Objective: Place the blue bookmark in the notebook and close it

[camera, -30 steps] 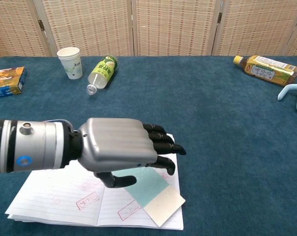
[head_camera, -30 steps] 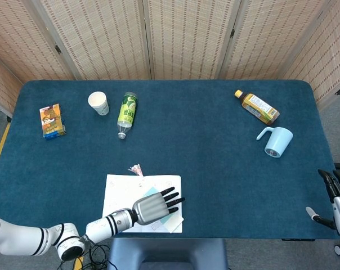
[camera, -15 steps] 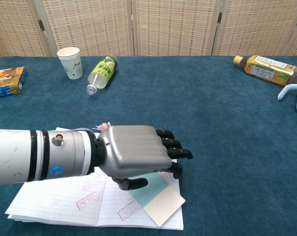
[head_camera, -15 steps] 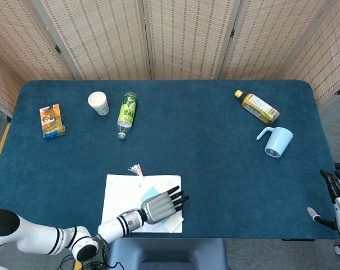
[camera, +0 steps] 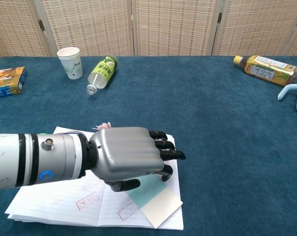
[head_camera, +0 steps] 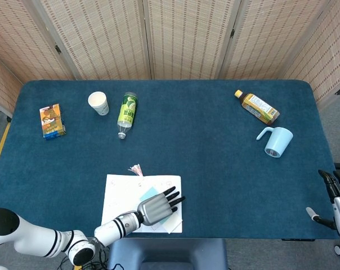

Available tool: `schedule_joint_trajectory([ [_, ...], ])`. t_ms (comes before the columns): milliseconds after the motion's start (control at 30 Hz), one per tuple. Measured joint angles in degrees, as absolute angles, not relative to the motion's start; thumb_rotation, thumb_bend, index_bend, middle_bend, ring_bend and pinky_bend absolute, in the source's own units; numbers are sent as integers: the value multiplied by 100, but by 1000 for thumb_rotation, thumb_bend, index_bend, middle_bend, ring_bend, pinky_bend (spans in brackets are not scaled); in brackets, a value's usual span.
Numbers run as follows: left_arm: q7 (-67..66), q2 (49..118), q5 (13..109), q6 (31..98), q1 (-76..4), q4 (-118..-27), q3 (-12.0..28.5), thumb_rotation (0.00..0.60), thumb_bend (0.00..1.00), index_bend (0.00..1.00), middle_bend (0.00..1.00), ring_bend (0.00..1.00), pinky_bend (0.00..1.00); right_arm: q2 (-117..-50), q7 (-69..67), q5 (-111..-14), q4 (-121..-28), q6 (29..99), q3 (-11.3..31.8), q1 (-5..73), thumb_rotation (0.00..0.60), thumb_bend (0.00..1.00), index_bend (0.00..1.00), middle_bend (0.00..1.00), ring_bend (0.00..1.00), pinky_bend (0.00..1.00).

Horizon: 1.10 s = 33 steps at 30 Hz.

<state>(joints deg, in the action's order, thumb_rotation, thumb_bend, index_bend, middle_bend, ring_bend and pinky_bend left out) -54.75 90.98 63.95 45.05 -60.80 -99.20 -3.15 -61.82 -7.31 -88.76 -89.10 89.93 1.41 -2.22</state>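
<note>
The notebook lies open near the table's front edge, its white pages showing red stamps. The blue bookmark with a cream end rests slanted across the right page. Its pink tassel pokes out past the far edge. My left hand lies palm down over the bookmark, fingers stretched out and thumb tucked underneath; whether it touches the bookmark I cannot tell. My right hand hangs off the table's right front corner, fingers apart and holding nothing.
At the back left are an orange box, a paper cup and a green bottle on its side. A tea bottle and a light blue mug lie at the back right.
My left hand has sunk lower over the right page and drawn back slightly to the left. The bookmark's cream end has shifted a little. The right hand has stayed put.
</note>
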Motion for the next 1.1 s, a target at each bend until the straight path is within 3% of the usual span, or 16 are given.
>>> schedule_joint_trajectory([
  [667, -5387, 8558, 6831, 4723, -5892, -10347, -855, 600, 530, 325, 0, 0, 85, -6187, -733, -8926, -8914, 9078, 114, -276, 600, 113, 37, 128, 40, 120],
  [1100, -4810, 8294, 7033, 4865, -5688, -10405, -835, 600, 531, 310, 0, 0, 85, -6158, -708, -8966, -8957, 9157, 112, -311, 600, 113, 37, 128, 40, 120],
])
